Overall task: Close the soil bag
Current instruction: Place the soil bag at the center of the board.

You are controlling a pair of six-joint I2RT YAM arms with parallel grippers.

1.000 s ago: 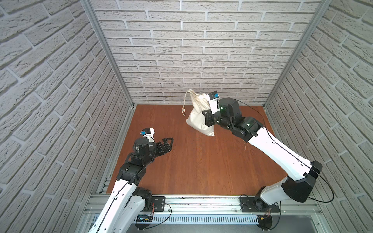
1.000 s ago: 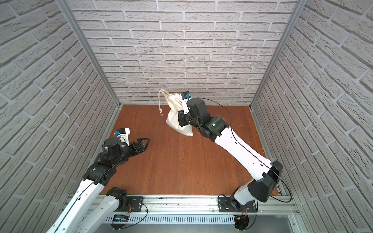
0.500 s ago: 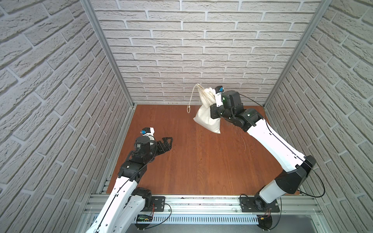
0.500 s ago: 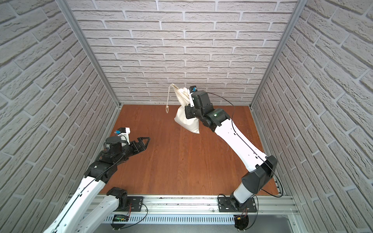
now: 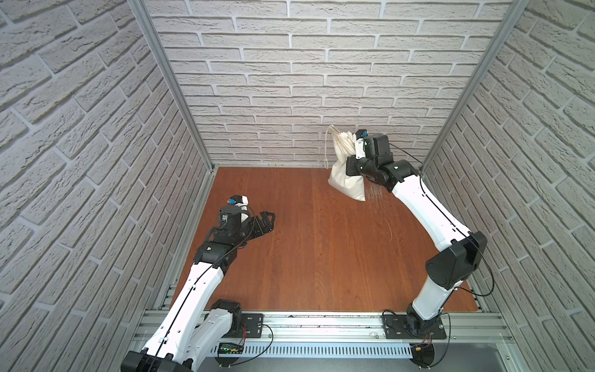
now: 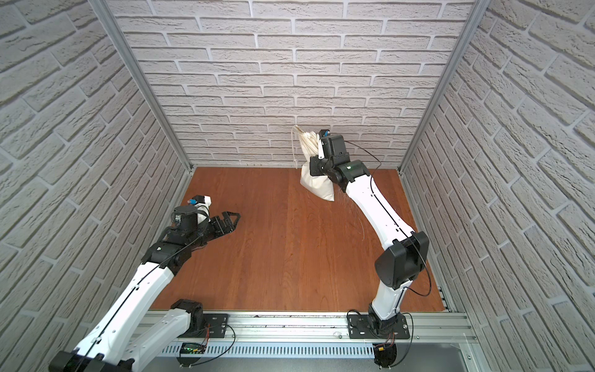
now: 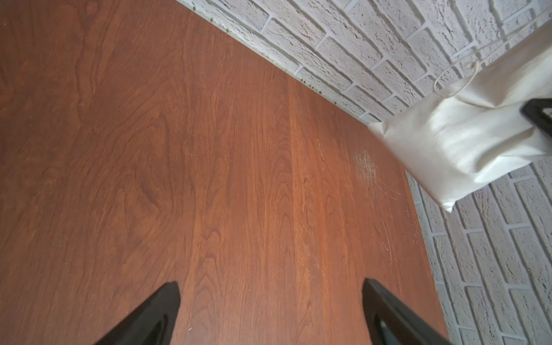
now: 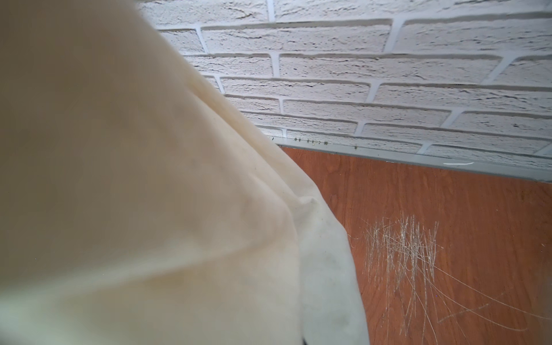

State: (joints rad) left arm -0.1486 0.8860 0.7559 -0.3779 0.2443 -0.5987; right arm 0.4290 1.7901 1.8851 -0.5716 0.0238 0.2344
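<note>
So the small cream cloth drawstring sack, the soil bag [image 5: 349, 188], is up in the air near the back right corner of the reddish-brown wooden tabletop [image 5: 306, 251], close to the white brick-pattern back wall [image 5: 289, 96]. The right gripper [image 5: 351, 166] is clamped tight on the cloth about halfway up the bag's side, and in both top views the bag hangs tilted from that pinch, with its bottom corner pointing down toward the table. From the left wrist camera the bag [image 7: 466, 140] looks clear of the wood, with one black finger [image 7: 537, 116] of the right gripper pressing into it at the edge of the shot.

The neck looks bunched together at the top, and the thin white cord [image 5: 327, 151] dangles down in a loop next to it. The right wrist camera is mostly filled with blurry cream fabric [image 8: 149, 194], plus a patch of pale scratches [image 8: 400, 248] on the wood below.

The left gripper [image 5: 265, 222] is well away on the left side of the table, held high over the wood, jaws spread wide with nothing in them. Its wrist view shows both black fingertips [image 7: 171, 291] far apart over bare wood.
</note>
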